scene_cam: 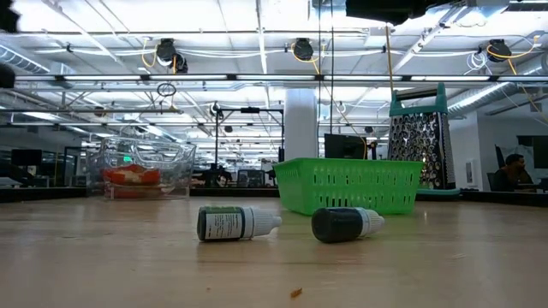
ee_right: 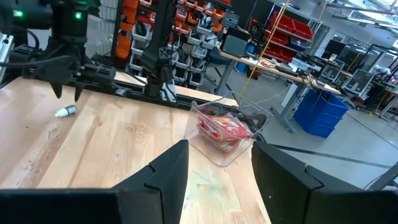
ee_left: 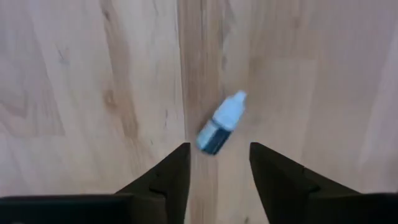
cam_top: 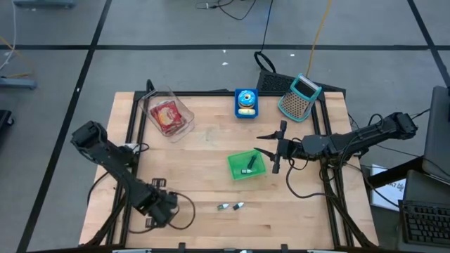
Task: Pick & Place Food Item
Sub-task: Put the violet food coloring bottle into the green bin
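Pale wood makes up the surface [cam_top: 204,151], and two small dropper bottles lie on their sides close to its near edge, just beside each other. The left bottle [scene_cam: 235,222] has a dark body with a label. Its long axis runs left to right and its white cap points right. The right bottle [scene_cam: 345,224] lies much the same way, cap to the right.

Further in, near the middle, a green basket [cam_top: 235,172] holds a third dark bottle [cam_top: 248,166] lying on its side. At the far left a clear plastic tub [cam_top: 167,116] sits tilted, with red packaged food [cam_top: 164,115] inside. A small blue box [cam_top: 245,102] at the far edge holds a blue-frosted toy donut and a pale yellow piece. A teal-handled grater [cam_top: 300,98] stands just right of it.

The left hand [cam_top: 160,205] hangs over the near left part of the surface, pointing down and well left of the two loose bottles. Its fingers [ee_left: 177,174] stand apart with nothing between them. Its wrist view shows one bottle lying on the wood just beyond the fingertips, untouched.

The right hand [cam_top: 271,149] waits level above the surface, just right of the green basket, fingers spread and empty.
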Tool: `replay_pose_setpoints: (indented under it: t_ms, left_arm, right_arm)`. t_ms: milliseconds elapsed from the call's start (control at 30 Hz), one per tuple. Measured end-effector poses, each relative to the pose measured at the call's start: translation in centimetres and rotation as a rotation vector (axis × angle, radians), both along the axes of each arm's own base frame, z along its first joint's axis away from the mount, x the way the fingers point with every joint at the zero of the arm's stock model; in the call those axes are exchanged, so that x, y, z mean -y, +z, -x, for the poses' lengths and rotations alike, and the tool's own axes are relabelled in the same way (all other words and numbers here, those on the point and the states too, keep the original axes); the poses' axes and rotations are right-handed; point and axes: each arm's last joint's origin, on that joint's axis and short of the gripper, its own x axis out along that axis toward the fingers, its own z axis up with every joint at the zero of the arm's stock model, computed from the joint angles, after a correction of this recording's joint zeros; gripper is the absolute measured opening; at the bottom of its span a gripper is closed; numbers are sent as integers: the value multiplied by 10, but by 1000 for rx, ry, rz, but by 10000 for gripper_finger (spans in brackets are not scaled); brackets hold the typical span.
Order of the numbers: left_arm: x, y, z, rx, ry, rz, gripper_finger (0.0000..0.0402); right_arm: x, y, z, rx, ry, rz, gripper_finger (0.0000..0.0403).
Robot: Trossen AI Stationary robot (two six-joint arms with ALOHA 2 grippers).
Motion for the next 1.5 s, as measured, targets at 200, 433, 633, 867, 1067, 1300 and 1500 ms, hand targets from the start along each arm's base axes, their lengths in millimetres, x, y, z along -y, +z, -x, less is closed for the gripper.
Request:
replay_pose_setpoints:
  t_ms: [200, 433, 633, 867, 1067, 1300, 1500]
  left_arm:
    - [11, -6, 11, 35, 4, -55, 225]
    - [29, -24, 7, 61, -26, 20, 271]
    - [32, -45, 8, 8, -56, -13, 278]
    - [27, -54, 10, 8, -109, -47, 278]
    - [27, -55, 10, 24, -189, -53, 264]
    - [26, -56, 7, 33, -183, -48, 203]
    - [26, -57, 7, 40, -191, -49, 161]
  right_arm:
    - [0, 0, 0, 0, 0, 0, 164]
    - [0, 0, 0, 0, 0, 0, 164]
    - [0, 0, 0, 0, 0, 0, 164]
    - [0, 0, 0, 4, 0, -1, 164]
    - [0, 1, 0, 7, 0, -1, 164]
    - [0, 1, 0, 6, 0, -1, 164]
    - [0, 1, 0, 6, 0, -1, 164]
